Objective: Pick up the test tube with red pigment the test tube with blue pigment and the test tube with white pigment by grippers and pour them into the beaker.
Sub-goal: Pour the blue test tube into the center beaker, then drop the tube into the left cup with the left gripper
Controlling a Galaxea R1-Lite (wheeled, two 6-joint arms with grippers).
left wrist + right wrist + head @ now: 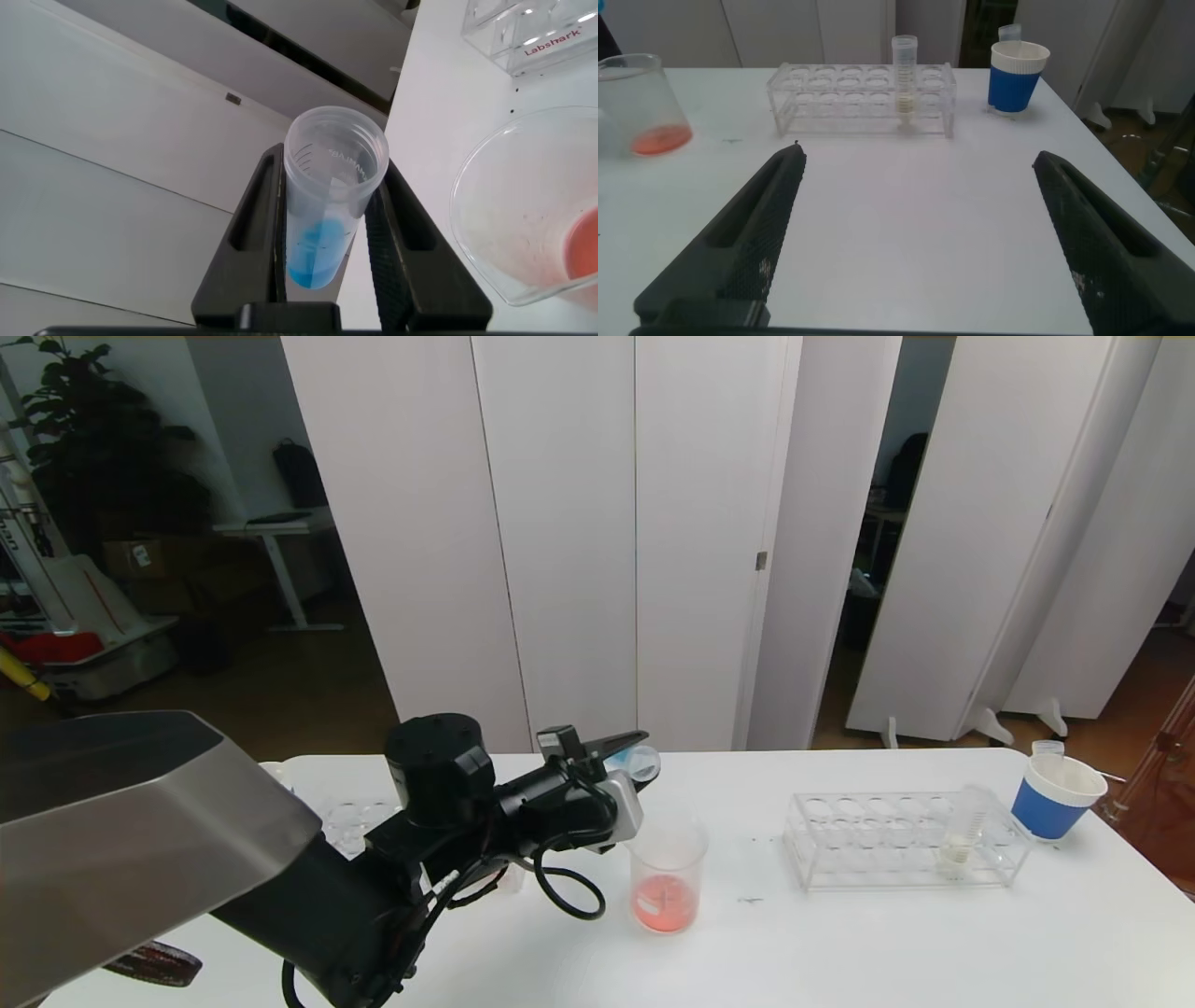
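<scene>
My left gripper [627, 749] is shut on the test tube with blue pigment [640, 763], held tilted with its open mouth toward the space above and behind the beaker [666, 877]. In the left wrist view the tube [327, 215] sits between the two black fingers [264, 219], with blue liquid in its lower end and the beaker rim [472, 215] beside it. The beaker holds orange-red liquid. The test tube with white pigment [962, 835] stands in the clear rack [840, 845] at the right. My right gripper [920, 157] is open and empty over bare table, facing the rack [831, 93] and white tube [904, 79].
A blue-and-white paper cup [1055, 795] stands at the far right behind the rack, near the table edge; it also shows in the right wrist view [1016, 75]. A second clear rack [350, 821] stands behind my left arm. White partition panels stand behind the table.
</scene>
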